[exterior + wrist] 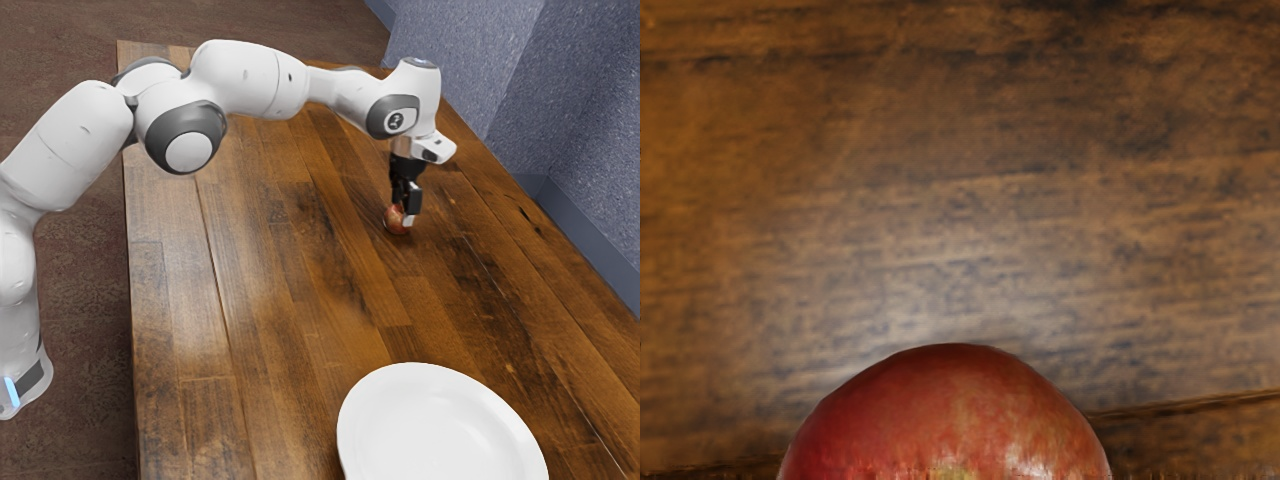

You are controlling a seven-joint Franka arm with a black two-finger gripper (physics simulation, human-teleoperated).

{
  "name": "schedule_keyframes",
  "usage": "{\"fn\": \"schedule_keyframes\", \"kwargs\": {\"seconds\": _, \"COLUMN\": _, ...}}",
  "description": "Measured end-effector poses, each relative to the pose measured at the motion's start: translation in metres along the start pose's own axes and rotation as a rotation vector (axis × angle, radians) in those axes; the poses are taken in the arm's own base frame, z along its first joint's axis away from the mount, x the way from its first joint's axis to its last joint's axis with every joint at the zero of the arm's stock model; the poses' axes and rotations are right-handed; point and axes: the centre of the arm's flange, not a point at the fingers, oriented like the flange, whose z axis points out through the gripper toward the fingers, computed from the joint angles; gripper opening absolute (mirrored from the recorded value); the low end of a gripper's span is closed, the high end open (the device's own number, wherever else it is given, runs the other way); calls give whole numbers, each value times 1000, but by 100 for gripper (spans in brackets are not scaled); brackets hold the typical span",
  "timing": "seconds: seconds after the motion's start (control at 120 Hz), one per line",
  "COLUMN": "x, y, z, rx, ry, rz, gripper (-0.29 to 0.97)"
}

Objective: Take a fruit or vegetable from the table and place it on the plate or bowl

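The claw (405,210) is down at the apple (395,222), which rests on the wooden table (260,300), well apart from the white plate (440,425). I cannot tell whether the claw is clenched on the apple or released. The apple is round and smooth, so a grip off its middle could probably let it slip and roll away during lifting.

A: Entry for you, operator: the fruit (945,415) reads red, mottled with orange-yellow streaks.
B: Logged. Your table (280,300) is warm brown planks with dark grain streaks; the plate (440,425) is plain white.
A: You also have a white arm (250,80) with grey joints, a black gripper (403,213) and a speckled blue-grey wall (560,70).
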Motion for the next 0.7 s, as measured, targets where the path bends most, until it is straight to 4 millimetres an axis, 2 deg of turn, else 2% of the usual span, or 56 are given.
{"fn": "schedule_keyframes", "kwargs": {"seconds": 0.7, "x": -1, "y": -4, "z": 12, "rx": 5, "ry": -17, "rz": -1, "gripper": 68}}
